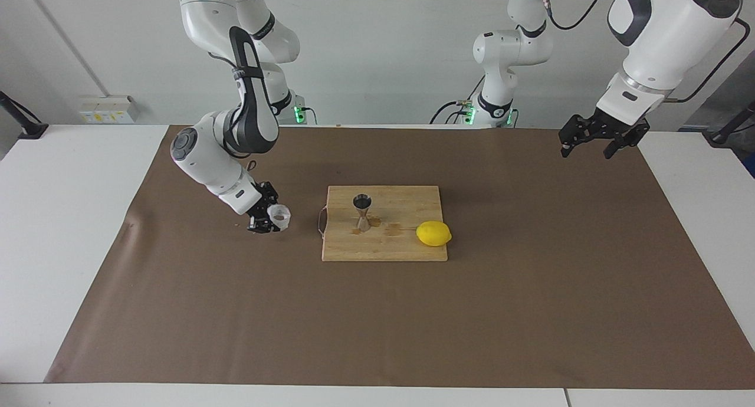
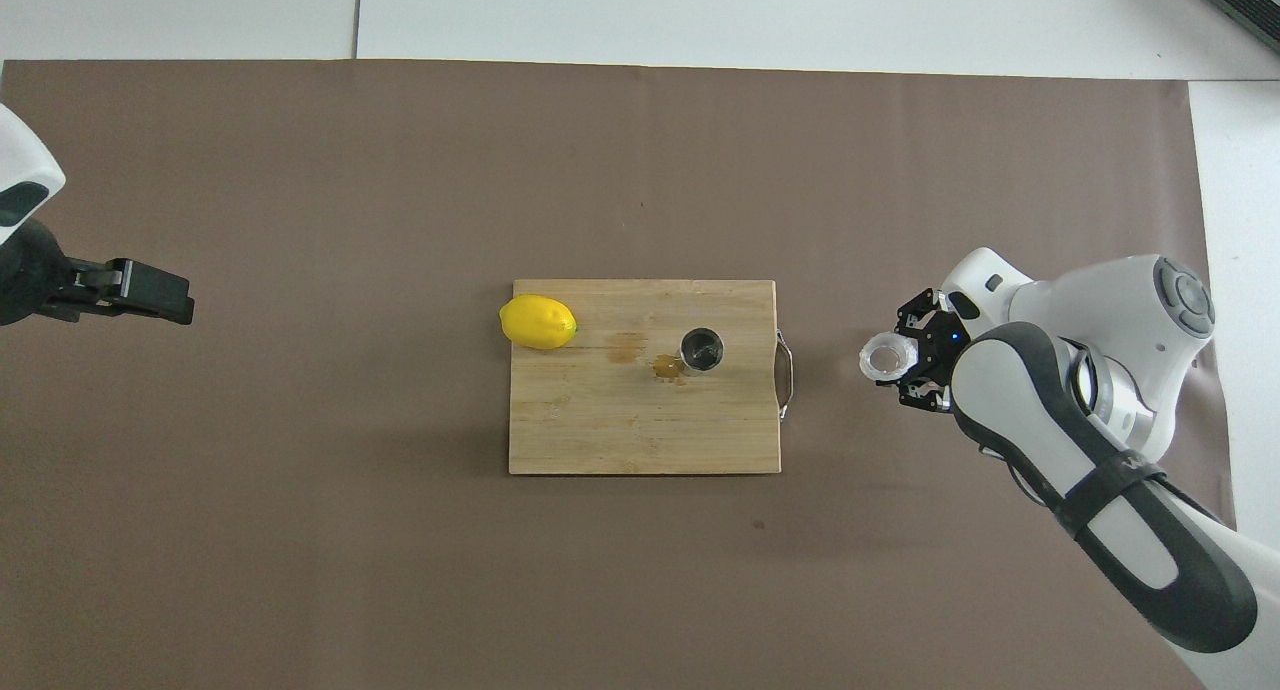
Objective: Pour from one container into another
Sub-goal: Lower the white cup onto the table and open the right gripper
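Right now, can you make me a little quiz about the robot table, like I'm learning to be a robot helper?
1. True or false: the lemon lies on the wooden board.
2. Which gripper holds the glass cup?
A. left gripper
B. right gripper
C. neither
3. Fill in: the steel jigger stands on the ____.

Key
1. True. The lemon lies at the board's edge toward the left arm's end of the table.
2. B. The right gripper holds the cup off the board, over the brown mat, toward the right arm's end. The left gripper waits up in the air, holding nothing.
3. Board.
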